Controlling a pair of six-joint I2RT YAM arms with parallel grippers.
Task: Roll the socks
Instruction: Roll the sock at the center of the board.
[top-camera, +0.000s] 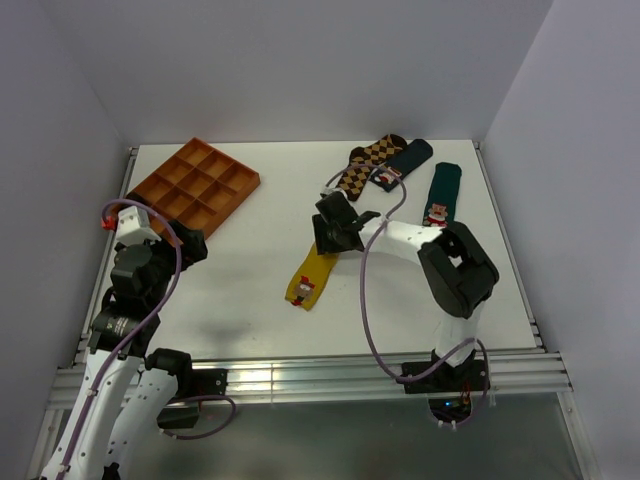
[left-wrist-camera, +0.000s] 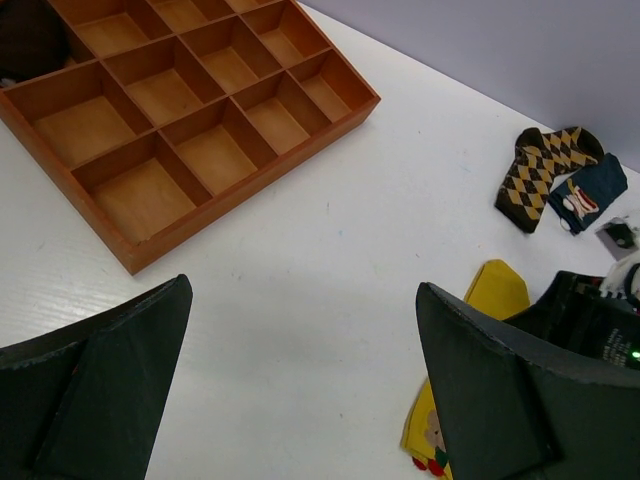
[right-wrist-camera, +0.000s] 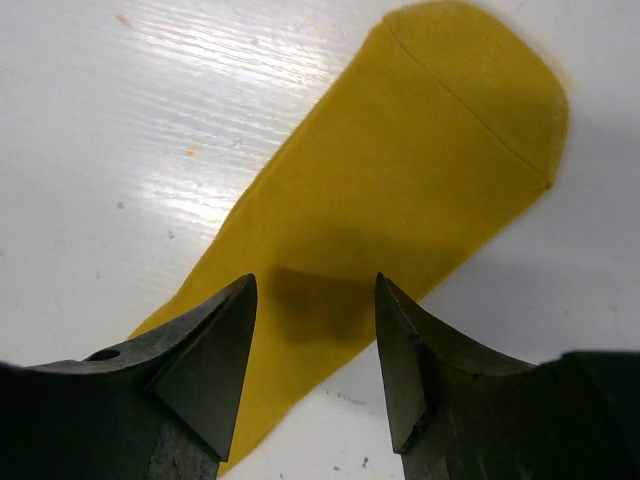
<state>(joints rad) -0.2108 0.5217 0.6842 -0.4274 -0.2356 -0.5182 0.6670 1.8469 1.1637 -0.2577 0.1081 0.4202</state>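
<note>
Mustard-yellow sock lies flat on the table directly beneath the right end effector, jaws parted. Its long axis runs diagonally ahead and rightward. Left end effector, also spread wide, sits well apart.

**Top external:** you look down from above and behind the arm bases onto the whole table. **Left wrist:** you look obliquely forward from some height, with the tray ahead of the left gripper fingertips. **Right wrist:** you look steeply down at close range, with the yellow sock filling the gap between the right gripper fingers. All three views share that sock.
</note>
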